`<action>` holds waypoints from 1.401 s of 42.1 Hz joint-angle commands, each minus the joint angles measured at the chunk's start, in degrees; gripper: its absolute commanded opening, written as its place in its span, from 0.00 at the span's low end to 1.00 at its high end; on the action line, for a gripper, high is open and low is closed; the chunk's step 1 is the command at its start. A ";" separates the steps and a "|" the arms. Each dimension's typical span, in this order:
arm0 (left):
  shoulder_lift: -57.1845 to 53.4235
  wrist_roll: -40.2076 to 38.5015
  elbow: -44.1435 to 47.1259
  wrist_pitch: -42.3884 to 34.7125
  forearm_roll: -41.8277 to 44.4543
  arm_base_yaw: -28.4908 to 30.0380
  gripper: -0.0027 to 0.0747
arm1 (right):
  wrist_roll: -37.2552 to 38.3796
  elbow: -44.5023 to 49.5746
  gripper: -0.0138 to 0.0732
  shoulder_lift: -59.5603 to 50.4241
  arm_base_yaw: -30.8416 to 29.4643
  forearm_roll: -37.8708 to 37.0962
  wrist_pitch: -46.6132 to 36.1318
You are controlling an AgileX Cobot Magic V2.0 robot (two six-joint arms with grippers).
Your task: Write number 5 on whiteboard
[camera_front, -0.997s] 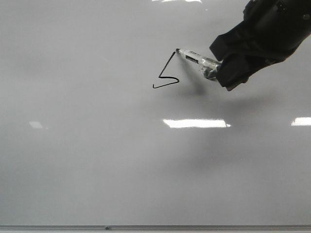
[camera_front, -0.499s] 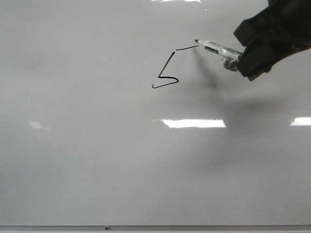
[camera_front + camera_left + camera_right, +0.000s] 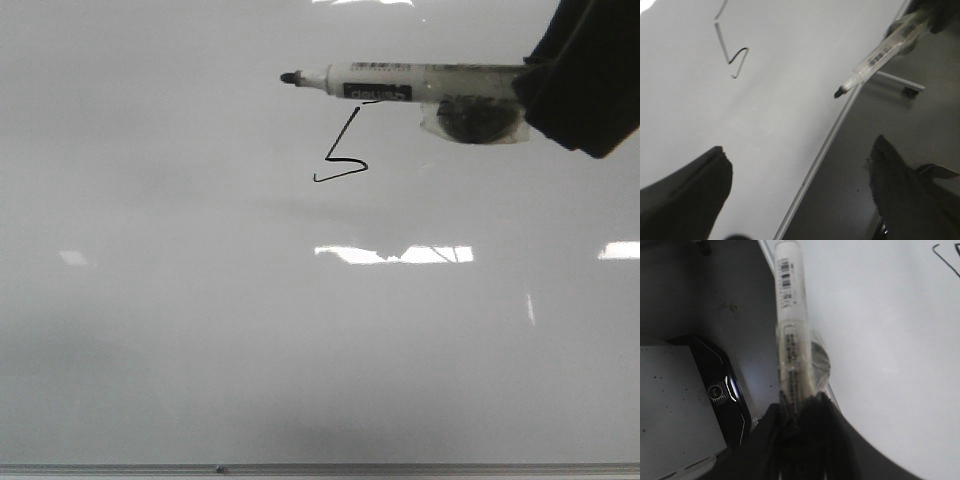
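Note:
The whiteboard fills the front view, glossy and pale grey. The number 5 is drawn on it in thin black line; the marker partly covers its top bar. It also shows in the left wrist view. My right gripper is shut on a white marker that lies level above the board, its black tip pointing left and lifted off. The right wrist view shows the marker between the shut fingers. My left gripper is open and empty, over the board's frame edge.
The board's thin grey frame runs along the near side. Bright rectangular reflections lie on the board. Beyond the frame, the right wrist view shows a dark floor with a black device and a grey panel.
The right gripper has lifted the marker off the board after drawing the top bar, and the marker has swung level, its tip now pointing left above the digit.

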 commanded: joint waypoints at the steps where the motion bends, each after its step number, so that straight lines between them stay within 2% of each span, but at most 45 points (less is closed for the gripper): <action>1: 1.99 2.09 -2.33 -3.72 -1.20 -4.38 0.85 | -1.34 -2.00 0.09 -1.38 1.16 0.17 -1.31; 3: 4.64 4.41 -3.46 -3.73 -1.20 -7.75 0.85 | -1.34 -2.00 0.09 -1.38 1.22 0.23 -1.25; 8: 10.79 6.44 -6.88 -2.77 -1.20 -11.57 0.85 | -1.34 -2.00 0.09 -1.38 1.22 0.23 -1.20; 25: 19.64 14.78 -12.46 -1.09 -5.38 -11.85 0.81 | -1.34 -2.00 0.09 -1.38 1.22 0.23 -1.15; 28: 19.90 14.89 -12.60 -1.07 -5.27 -11.85 0.74 | -1.34 -2.00 0.09 -1.38 1.22 0.23 -1.15; 31: 19.95 14.89 -12.60 -1.07 -5.15 -11.85 0.63 | -1.34 -2.00 0.09 -1.38 1.22 0.23 -1.09; 36: 19.95 14.89 -12.60 -1.31 -5.07 -11.85 0.37 | -1.34 -2.00 0.09 -1.38 1.22 0.23 -1.16; 38: 19.95 14.89 -12.60 -1.16 -4.88 -11.85 0.30 | -1.34 -2.00 0.09 -1.38 1.22 0.23 -1.16; 43: 19.95 14.89 -12.60 -1.16 -4.30 -11.85 0.18 | -1.34 -2.00 0.11 -1.38 1.22 0.23 -1.14; 46: 19.95 14.89 -12.60 -1.16 -3.92 -11.85 0.12 | -1.34 -2.00 0.16 -1.38 1.22 0.23 -1.14; 48: 19.95 14.89 -12.60 -1.16 -3.69 -11.85 0.09 | -1.34 -2.00 0.25 -1.38 1.22 0.23 -1.09; 52: 19.95 14.41 -12.60 -1.08 -2.33 -11.85 0.08 | -1.13 -2.00 0.57 -1.38 1.12 0.23 -0.79; 56: 19.42 9.66 -12.87 -0.75 2.81 -11.85 0.09 | 0.17 -2.00 0.78 -2.22 0.20 -0.92 -0.79; 59: 18.35 1.75 -13.12 -0.16 10.41 -11.85 0.09 | 4.45 -2.00 0.81 -3.72 -2.41 -2.94 -0.93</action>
